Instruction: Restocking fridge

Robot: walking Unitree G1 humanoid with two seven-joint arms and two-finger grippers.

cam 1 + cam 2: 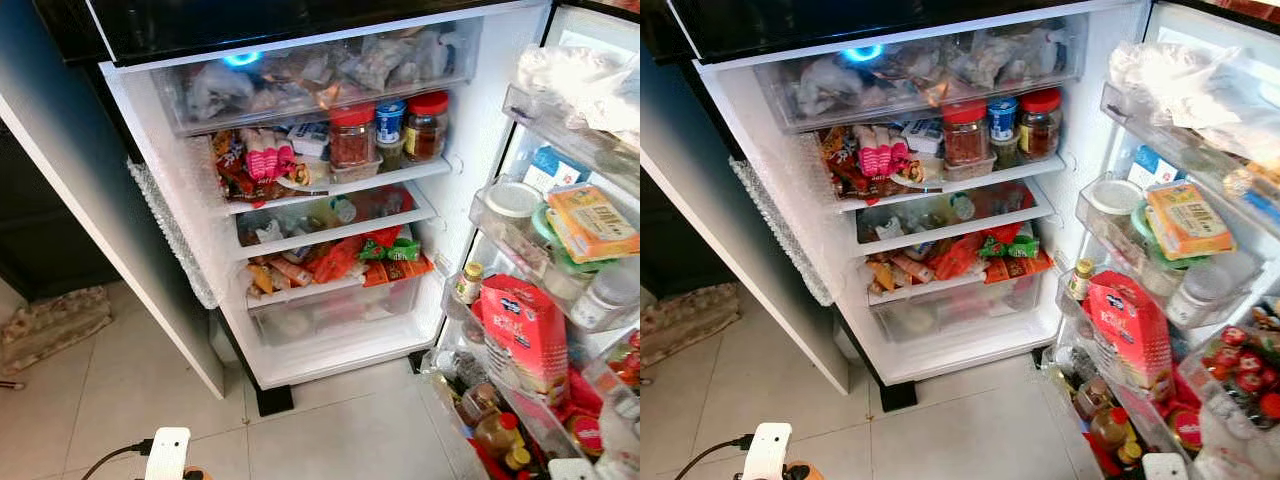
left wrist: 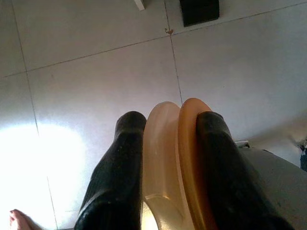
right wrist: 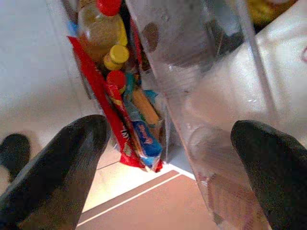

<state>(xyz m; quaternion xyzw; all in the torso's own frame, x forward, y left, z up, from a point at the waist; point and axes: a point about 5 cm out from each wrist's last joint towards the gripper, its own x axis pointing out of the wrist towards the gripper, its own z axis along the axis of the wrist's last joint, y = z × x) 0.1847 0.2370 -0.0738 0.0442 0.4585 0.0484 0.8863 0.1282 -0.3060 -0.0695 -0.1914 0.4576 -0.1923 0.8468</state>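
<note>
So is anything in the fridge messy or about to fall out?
Yes. On the third shelf, the red and green packets are piled loosely and stick out past the shelf edge, so they might slip. On the top shelf, a pink packet leans over the front too.

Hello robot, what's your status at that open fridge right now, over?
Left gripper shut on an orange-and-cream round object, low over the floor tiles. Right gripper open beside the packed door shelves. Fridge open, shelves crowded.
</note>
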